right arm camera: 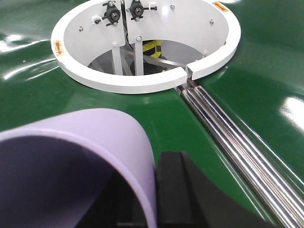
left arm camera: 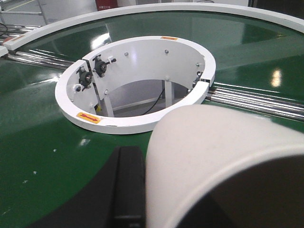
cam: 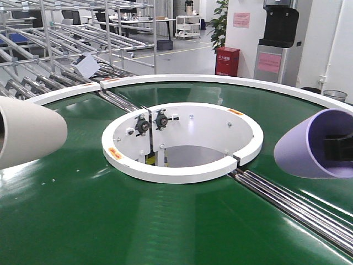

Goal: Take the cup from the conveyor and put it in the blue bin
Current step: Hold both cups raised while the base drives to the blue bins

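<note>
Two cups hang on their sides above the wide, glossy dark-green ring conveyor [cam: 165, 221]. A cream-white tapered cup [cam: 25, 132] sits at nine o'clock in the front view and a lilac tapered cup [cam: 309, 146] at three o'clock. The white round central well [cam: 165, 174] lies between them, and steel rollers [cam: 298, 204] run off toward five o'clock.

The left claw [left arm camera: 137, 199] appears narrowed onto the cream cup's wall, with one black finger [left arm camera: 126, 190] pressed to the outside at seven o'clock in its wrist view. The right claw [right arm camera: 154, 204] pinches the lilac cup's rim. One finger [right arm camera: 178, 190] shows outside it, and the front view shows another inside the mouth.

Both cups look clear of the belt, so the grab seems done and the carry is the step in hand. The blue bin is in none of the views. The next move calls for swinging each arm off the belt, finding the bin, and opening only once a cup is above it.
</note>
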